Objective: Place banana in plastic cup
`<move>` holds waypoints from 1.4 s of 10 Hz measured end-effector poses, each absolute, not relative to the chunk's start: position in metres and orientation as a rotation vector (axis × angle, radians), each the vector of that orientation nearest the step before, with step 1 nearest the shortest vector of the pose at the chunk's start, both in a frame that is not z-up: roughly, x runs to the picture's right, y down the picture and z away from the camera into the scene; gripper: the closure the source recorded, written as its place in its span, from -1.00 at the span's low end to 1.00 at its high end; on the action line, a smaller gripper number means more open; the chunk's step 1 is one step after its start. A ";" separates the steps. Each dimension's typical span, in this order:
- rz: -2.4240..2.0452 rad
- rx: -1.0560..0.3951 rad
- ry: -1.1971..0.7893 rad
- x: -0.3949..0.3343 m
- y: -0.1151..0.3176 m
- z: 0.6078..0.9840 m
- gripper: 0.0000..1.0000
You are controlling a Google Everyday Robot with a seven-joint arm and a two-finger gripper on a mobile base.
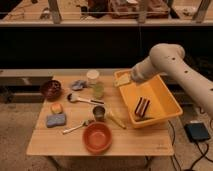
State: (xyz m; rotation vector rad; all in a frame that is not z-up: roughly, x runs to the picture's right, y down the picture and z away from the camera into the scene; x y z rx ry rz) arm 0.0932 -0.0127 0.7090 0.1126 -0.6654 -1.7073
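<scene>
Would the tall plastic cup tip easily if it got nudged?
Probably: the plastic cup is tall and narrow, taller than the metal cup nearby, so likely tippy. Its translucent walls suggest it is light. The gripper hangs over the yellow tray's corner nearest the cup, not touching it.

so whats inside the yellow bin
A dark reddish object lies in the yellow bin, toward its front. The pincer hangs over the bin's back left corner, and the arm hides whatever lies in that corner.
</scene>
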 end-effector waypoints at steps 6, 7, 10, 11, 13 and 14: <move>-1.767 -0.001 -0.694 0.082 0.064 0.747 -0.60; -1.767 0.000 -0.690 0.086 0.066 0.746 -0.60; -1.788 0.022 -0.677 0.080 0.055 0.731 -0.57; -1.793 0.022 -0.679 0.078 0.056 0.730 -0.42; -1.788 0.019 -0.681 0.074 0.064 0.740 -0.06; -1.784 0.014 -0.680 0.075 0.069 0.746 0.03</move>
